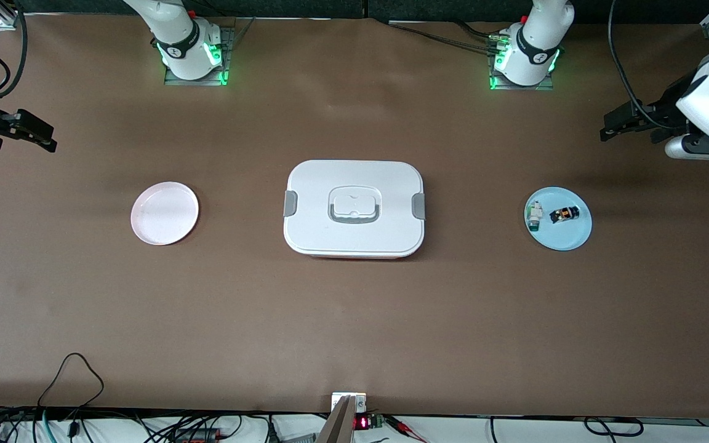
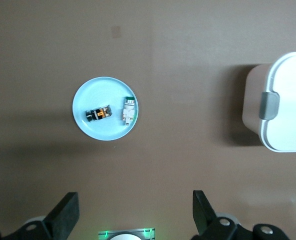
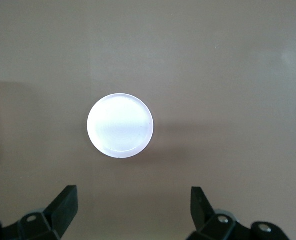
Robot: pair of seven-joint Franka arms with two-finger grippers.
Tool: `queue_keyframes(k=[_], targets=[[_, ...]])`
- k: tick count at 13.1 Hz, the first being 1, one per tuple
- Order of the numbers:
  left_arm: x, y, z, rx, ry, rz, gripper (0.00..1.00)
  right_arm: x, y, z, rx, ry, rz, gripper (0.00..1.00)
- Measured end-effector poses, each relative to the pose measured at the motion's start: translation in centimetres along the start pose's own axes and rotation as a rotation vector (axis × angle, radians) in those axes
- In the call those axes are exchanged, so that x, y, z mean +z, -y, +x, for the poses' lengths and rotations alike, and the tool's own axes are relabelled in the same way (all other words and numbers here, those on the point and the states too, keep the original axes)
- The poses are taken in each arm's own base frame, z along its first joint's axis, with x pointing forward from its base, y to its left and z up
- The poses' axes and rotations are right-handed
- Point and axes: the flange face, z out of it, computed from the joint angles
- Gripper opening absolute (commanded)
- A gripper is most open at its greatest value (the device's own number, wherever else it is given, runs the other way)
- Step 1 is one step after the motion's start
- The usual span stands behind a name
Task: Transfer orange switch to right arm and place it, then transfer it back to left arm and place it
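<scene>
The orange switch point(image 1: 564, 214) lies on its side on a light blue plate point(image 1: 567, 237) toward the left arm's end of the table; it also shows in the left wrist view point(image 2: 99, 114). The white lidded box point(image 1: 354, 209) stands mid-table between the two plates, and its edge shows in the left wrist view point(image 2: 290, 100). My left gripper point(image 1: 608, 129) hangs open and empty high over the table's left-arm end, apart from the blue plate point(image 2: 95, 95); its jaws stand wide point(image 2: 136, 210). My right gripper point(image 1: 47, 140) hangs open and empty high over the right-arm end point(image 3: 134, 205).
A small white-and-teal part point(image 1: 534, 216) lies beside the switch on the blue plate point(image 2: 129, 110). An empty pale pink plate point(image 1: 164, 213) sits toward the right arm's end, also in the right wrist view point(image 3: 120, 125). Cables run along the table's near edge.
</scene>
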Motion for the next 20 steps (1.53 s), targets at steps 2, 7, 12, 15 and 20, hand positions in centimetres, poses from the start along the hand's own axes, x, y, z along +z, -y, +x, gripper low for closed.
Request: queue_keyframes(k=[2, 7, 12, 15, 20], targets=[[-0.2, -1.2, -0.1, -0.002, -0.005, -0.001, 1.00, -0.5, -0.1, 0.0, 0.030, -0.010, 0.000, 1.00], [-0.6, -1.0, 0.2, -0.023, -0.021, 0.012, 1.00, -0.5, -0.1, -0.1, 0.013, 0.004, 0.000, 1.00], [-1.0, -1.1, 0.9, 0.004, -0.035, 0.016, 1.00, -0.5, -0.1, -0.1, 0.004, 0.003, 0.000, 1.00], [-1.1, -1.2, 0.8, 0.010, -0.039, 0.017, 1.00, -0.6, -0.1, -0.1, 0.001, 0.003, 0.000, 1.00], [-1.2, -0.8, 1.0, 0.008, -0.040, 0.018, 1.00, -0.6, -0.1, -0.1, -0.001, 0.005, 0.000, 1.00]])
